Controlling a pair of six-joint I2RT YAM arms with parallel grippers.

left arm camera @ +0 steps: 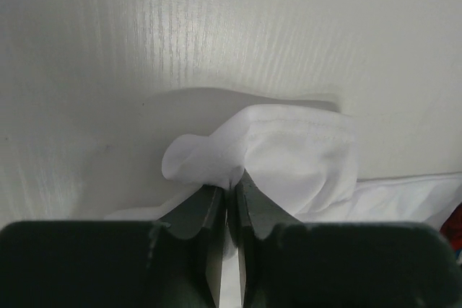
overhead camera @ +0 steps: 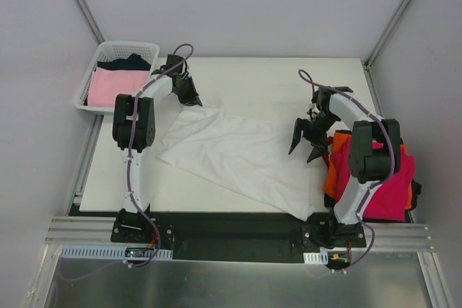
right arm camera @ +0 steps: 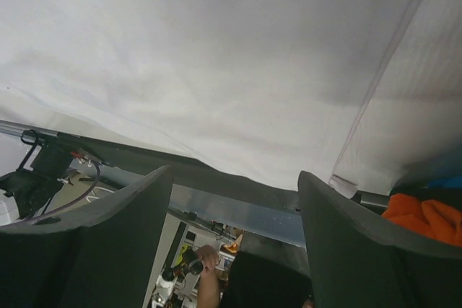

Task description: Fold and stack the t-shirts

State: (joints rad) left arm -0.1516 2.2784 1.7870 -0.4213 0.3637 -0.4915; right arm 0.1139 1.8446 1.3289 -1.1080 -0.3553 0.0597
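**Left arm pinches white shirt's corner while right arm moves with jaws apart**

From overhead you can count five t-shirts, two arms and one basket. One white t-shirt [overhead camera: 242, 153] lies spread across the middle of the table [overhead camera: 274, 77], its long side running from 11 o'clock down to 5 o'clock. One pink t-shirt [overhead camera: 117, 86] and one navy t-shirt [overhead camera: 131, 61] sit in the basket. One magenta t-shirt [overhead camera: 390, 185] lies on one orange t-shirt [overhead camera: 333, 174] in a pile at the table's 4 o'clock edge.

Your left arm reaches forward from its base and bends inward. The left gripper [overhead camera: 189, 95] is down at the white t-shirt's 11 o'clock corner. The left wrist view shows its jaws pressed almost together, with a bunched fold of the hemmed white cloth caught between the tips. Your right arm folds back over the pile, with the right gripper [overhead camera: 307, 143] pointing down at the white t-shirt's 3 o'clock edge. Its jaws stand wide apart and nothing lies between them. Its tips are above the cloth, not touching it.

The white lattice basket [overhead camera: 90, 70] sits off the table's 10 o'clock corner. In it the pink t-shirt fills the near part and the navy t-shirt is tucked at the far end, toward 12 o'clock.
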